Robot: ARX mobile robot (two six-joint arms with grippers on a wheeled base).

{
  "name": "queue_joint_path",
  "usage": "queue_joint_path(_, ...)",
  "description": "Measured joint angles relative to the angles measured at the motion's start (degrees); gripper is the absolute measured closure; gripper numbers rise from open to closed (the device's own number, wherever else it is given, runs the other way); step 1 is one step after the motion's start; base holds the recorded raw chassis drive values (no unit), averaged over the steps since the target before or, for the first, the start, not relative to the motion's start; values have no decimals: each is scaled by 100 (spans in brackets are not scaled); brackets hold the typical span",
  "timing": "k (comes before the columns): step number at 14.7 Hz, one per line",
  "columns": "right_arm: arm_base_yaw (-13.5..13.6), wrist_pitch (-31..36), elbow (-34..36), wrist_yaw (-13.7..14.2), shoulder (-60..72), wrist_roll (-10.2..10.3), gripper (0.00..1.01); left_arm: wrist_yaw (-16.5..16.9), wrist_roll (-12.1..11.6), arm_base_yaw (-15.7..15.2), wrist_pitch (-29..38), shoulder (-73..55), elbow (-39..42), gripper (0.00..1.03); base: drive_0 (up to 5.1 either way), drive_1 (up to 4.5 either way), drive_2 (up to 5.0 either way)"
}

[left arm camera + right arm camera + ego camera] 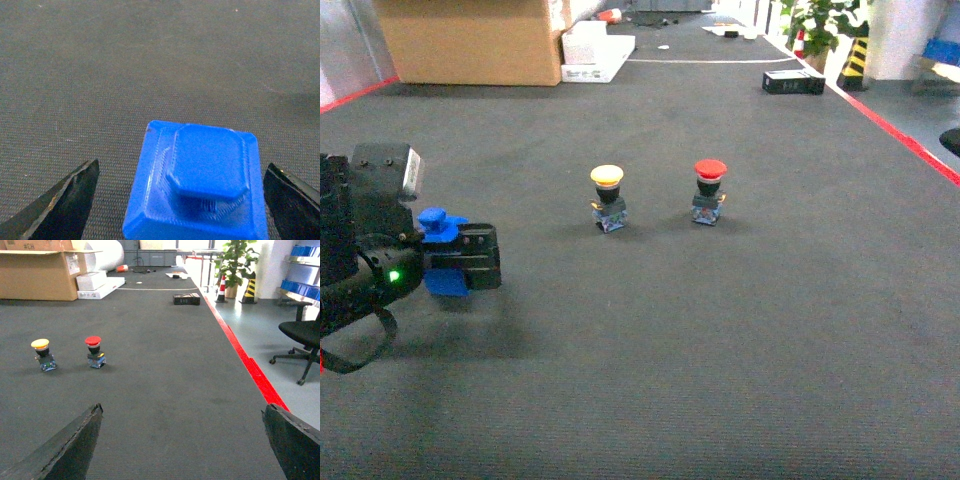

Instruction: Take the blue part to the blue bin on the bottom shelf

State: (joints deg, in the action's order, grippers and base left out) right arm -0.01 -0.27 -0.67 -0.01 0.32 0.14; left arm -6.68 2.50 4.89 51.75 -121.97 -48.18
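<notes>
Dark carpet floor | blue part (197, 182) between parted tips of left claw (455, 258), not gripped, nearer this arm | right claw (180, 445) parted, empty | bin unseen

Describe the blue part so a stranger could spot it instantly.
On the dark carpet, look far left, where the left gripper reaches in. The blue part sits between its jaws: solid blue, unlike the yellow-capped button and red-capped button.

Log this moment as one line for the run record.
left hand: open around blue part on floor | right hand: open, empty | yellow button, red button: untouched | bin: not in view
</notes>
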Motion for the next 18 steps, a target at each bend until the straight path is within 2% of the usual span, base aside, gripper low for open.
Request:
queue_joint_path(2,0,0,0,2,0,0,3,98,46,-44,-275,-140,-262,5,0,0,0)
queue_joint_path(4,0,0,0,2,0,0,3,138,129,-70,-431,-203,-361,13,0,0,0)
queue_joint_path(9,0,0,0,2,0,0,3,166,210,-79,-527,-254,-424,24,0,0,0)
queue_joint_path(11,0,0,0,2,0,0,3,208,232,-87,-579,-271,-448,35,0,0,0)
queue_joint_path(13,0,0,0,2,0,0,3,225,267,-92,-660,-271,-485,54,0,0,0)
queue_joint_path(15,0,0,0,2,0,0,3,249,435,-111,-820,-205,-514,59,0,0,0)
queue_joint_path(16,0,0,0,0,0,0,3,129,640,-122,-431,297,269,59,0,0,0)
queue_joint_path(17,0,0,0,2,0,0,3,-348,382,-20,855,1464,1912,59,0,0,0)
queue_joint_path(18,0,0,0,2,0,0,3,-452,190,79,763,2433,2785,59,0,0,0)
